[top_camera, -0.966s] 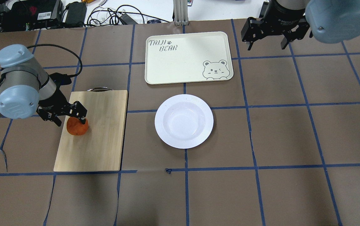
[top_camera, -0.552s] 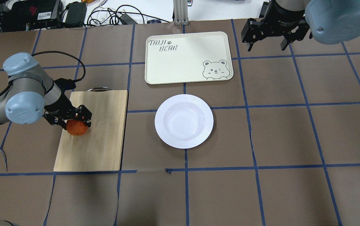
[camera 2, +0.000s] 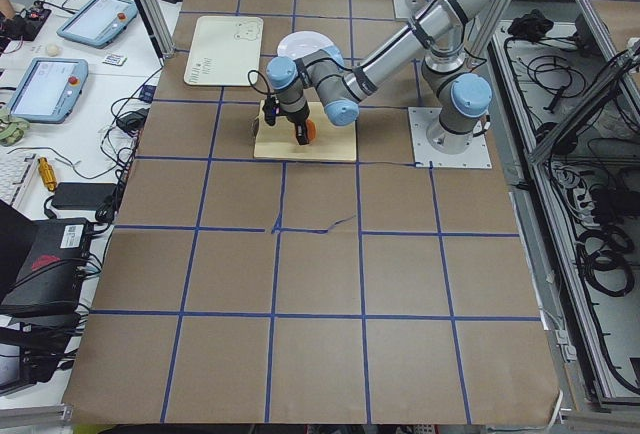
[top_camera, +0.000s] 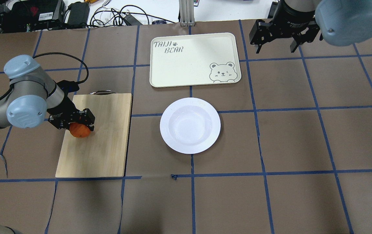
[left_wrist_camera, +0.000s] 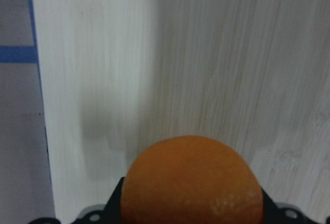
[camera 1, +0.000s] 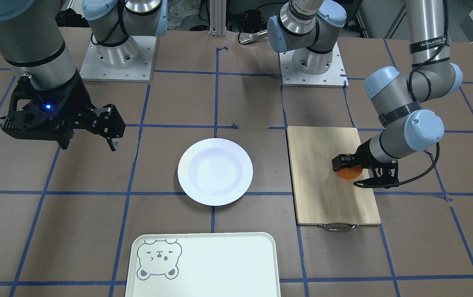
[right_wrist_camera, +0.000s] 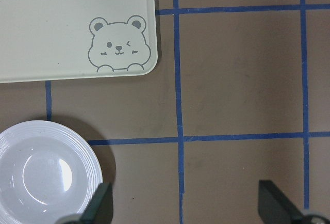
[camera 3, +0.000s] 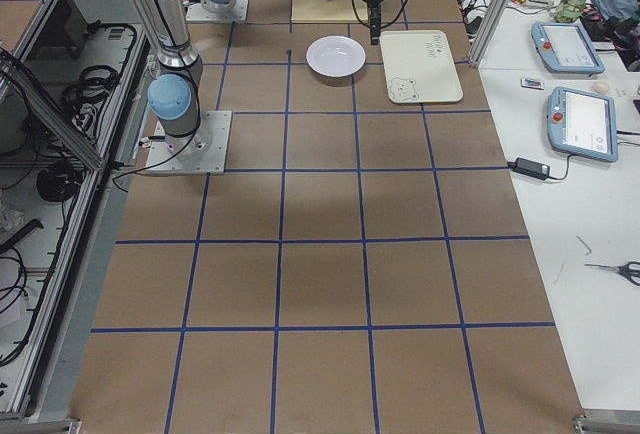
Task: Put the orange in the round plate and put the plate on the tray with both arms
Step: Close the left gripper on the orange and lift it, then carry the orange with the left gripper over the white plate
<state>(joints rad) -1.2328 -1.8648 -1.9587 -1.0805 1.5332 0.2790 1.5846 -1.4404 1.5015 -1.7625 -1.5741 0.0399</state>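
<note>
Orange (top_camera: 80, 131) on the bamboo board (top_camera: 101, 149), tight between the fingers (camera 1: 337, 162) of the left gripper (camera 1: 347, 173)

You can read "TAIJI BEAR" in grey capitals on the tray (top_camera: 195, 65), in the corner opposite the bear face. The right wrist view cuts that lettering off. The band on the left arm (camera 1: 428, 41) carries white print, roughly "WANJEED" – not certain. The label on the black box (top_camera: 46, 14) is too small to read.

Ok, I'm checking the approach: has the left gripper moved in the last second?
Yes. In the overhead view the left gripper has shifted rightward, farther in over the cutting board, closing on the orange.
</note>
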